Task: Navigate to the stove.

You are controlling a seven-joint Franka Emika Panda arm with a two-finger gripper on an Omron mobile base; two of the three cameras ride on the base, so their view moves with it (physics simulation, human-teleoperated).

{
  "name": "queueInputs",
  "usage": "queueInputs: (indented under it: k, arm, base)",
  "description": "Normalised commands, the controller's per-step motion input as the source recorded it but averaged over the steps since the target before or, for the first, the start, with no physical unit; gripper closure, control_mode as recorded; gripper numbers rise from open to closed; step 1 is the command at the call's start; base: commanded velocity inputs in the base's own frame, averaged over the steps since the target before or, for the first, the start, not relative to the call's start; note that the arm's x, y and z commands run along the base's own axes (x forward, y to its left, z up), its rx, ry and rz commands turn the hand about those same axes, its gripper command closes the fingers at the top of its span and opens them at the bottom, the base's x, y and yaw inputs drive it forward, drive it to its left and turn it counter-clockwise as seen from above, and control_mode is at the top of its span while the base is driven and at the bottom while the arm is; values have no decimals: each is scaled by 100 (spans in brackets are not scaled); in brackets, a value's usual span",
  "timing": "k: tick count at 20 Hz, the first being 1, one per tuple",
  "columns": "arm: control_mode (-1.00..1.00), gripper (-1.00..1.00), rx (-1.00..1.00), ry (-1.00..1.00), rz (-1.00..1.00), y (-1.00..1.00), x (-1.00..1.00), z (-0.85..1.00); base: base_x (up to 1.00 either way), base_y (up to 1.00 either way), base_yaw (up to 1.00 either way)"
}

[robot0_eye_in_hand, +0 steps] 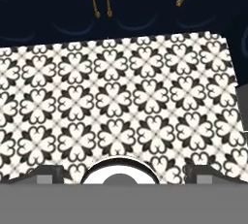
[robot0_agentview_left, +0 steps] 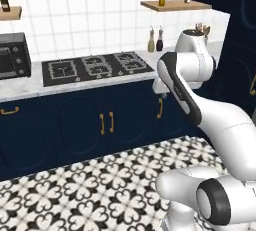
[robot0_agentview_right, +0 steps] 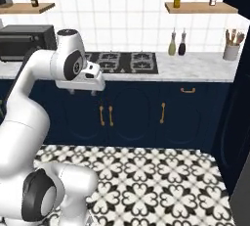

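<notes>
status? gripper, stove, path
Gripper over patterned floor, holding nothing; jaw state unclear. Stove on counter ahead, above navy cabinets. Floor between base and cabinets open, nothing in the way.

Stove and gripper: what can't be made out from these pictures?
- Stove: knobs too small to read in the left base view.
- Stove's left end: hidden behind the arm in the right base view.
- Gripper: hand view faces the floor and cabinets; fingertips are at the bottom edge, so open or shut cannot be told.
- Toaster oven: cut off by the left edge in the left base view.
</notes>
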Motion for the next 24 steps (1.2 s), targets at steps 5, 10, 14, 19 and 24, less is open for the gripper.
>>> queueInputs:
  k: [5,10,14,19,24]
  arm:
    - [100,-100,0,0,0,0,0,0]
    - [100,-100,0,0,0,0,0,0]
    - [100,-100,0,0,0,0,0,0]
    - [100,-100,0,0,0,0,0,0]
    - [100,-100,0,0,0,0,0,0]
  base:
    - [100,59,0]
    - [100,42,0]
    - [92,13,1]
    - [48,18,1]
    - [82,25,1]
